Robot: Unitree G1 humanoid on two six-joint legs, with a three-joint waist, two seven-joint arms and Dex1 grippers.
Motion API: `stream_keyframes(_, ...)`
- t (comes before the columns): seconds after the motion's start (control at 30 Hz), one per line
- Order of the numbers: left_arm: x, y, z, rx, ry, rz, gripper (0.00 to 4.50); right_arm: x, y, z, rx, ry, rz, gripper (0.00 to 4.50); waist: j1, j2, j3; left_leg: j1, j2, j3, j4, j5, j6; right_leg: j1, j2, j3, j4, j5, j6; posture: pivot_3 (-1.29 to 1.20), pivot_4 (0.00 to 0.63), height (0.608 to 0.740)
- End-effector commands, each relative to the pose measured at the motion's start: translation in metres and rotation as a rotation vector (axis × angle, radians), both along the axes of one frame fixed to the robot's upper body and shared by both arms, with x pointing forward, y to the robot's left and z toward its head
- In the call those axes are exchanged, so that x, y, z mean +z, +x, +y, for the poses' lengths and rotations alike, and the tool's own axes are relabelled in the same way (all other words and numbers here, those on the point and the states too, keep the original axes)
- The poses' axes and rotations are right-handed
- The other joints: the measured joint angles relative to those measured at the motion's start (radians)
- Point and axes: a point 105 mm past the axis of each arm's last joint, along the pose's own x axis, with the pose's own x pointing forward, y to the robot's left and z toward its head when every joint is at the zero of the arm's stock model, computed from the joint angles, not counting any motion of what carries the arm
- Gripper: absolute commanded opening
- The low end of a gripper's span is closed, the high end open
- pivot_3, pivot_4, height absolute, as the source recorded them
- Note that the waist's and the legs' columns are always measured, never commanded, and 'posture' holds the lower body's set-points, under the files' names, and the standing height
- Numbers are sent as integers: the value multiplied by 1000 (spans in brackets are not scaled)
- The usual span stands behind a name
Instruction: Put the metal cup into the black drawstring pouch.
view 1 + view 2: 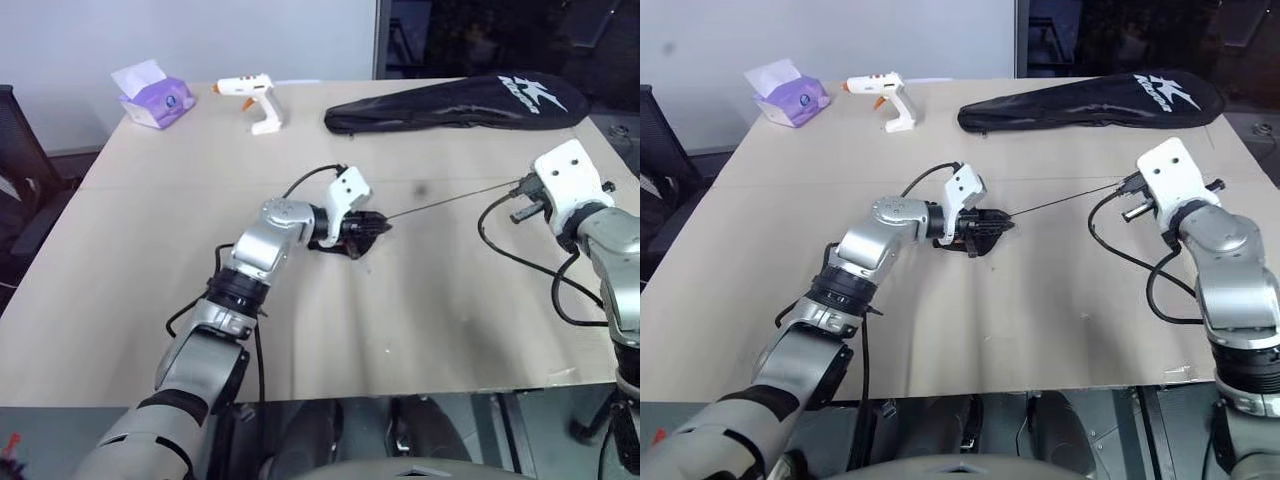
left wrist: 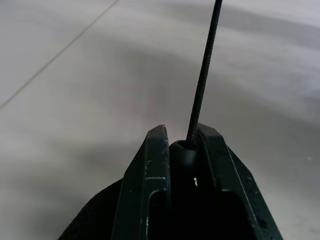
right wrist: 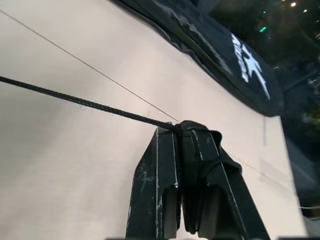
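Cinching stage, looked nearly done

Left gripper [image 1: 375, 226] clamped pouch [image 1: 345, 243] toggle [image 2: 182, 152]; right gripper [image 3: 186, 131] pinched taut cord [image 1: 450, 198]; cup unseen, probably inside.

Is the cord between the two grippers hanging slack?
No: the cord runs in a straight, taut line from the left gripper to the right gripper above the table.

A purple tissue box [image 1: 156, 97], a white glue gun [image 1: 251, 97] and a long black racket bag [image 1: 460, 104] line the table's [image 1: 130, 270] far edge.
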Motion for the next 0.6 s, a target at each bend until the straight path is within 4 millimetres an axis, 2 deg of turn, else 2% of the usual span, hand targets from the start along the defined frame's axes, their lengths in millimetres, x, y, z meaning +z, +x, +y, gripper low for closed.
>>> stream_keyframes(0.03, 7, -3, 23, 45, -59, -7, 1585, -15, -19, 17, 109, 116, 20, 655, 1, 0, 0, 0, 0, 0, 0, 0, 0, 0, 0, 0, 0, 0, 0, 0, 150, 740)
stream_keyframes(0.07, 16, -5, 26, 48, -101, -27, 1908, -23, -26, 20, 124, 137, 39, 864, 1, 0, 0, 0, 0, 0, 0, 0, 0, 0, 0, 0, 0, 0, 0, 0, 150, 740)
stream_keyframes(0.1, 27, -7, 31, 75, -148, -62, 2496, -29, -34, 23, 150, 138, 51, 1385, 1, 0, 0, 0, 1, 0, -1, 0, 0, 0, 0, 0, -1, 0, 0, 0, 150, 740)
stream_keyframes(0.17, 41, -8, 41, 131, -209, -99, 3329, -34, -49, 30, 201, 155, 60, 2272, 6, 1, 1, -2, 0, 0, 0, -1, 1, -1, -1, 0, -1, 0, 0, 0, 150, 740)
stream_keyframes(0.23, 57, -16, 57, 164, -293, -140, 3351, -37, -68, 33, 229, 211, 58, 3147, 8, 1, 1, -3, 0, 0, 2, -1, 2, -1, -1, 0, -1, 0, 0, 0, 150, 740)
stream_keyframes(0.3, 61, -26, 78, 221, -319, -144, 3351, -40, -89, 36, 273, 228, 65, 4065, 9, 1, 1, -3, 0, -1, 3, -2, 2, 0, -1, -2, -1, 0, 0, 0, 150, 740)
stream_keyframes(0.47, 42, -58, 124, 383, -349, -107, 3351, -40, -126, 37, 305, 291, 12, 4065, 4, 2, 0, 2, 1, -1, 1, -4, 5, 3, -1, 0, -2, 0, 0, 0, 150, 740)
stream_keyframes(0.53, 29, -70, 141, 462, -347, -86, 3351, -40, -136, 37, 318, 315, -5, 4423, 6, 2, 0, 3, 1, -1, 1, -4, 6, 5, -1, -1, -2, 0, 0, 0, 150, 740)
stream_keyframes(0.6, 16, -83, 154, 532, -330, -78, 3351, -44, -143, 31, 296, 321, -8, 4423, 10, 2, 0, 4, 1, -2, 1, -4, 7, 6, -1, -3, -3, 0, 0, 0, 150, 740)
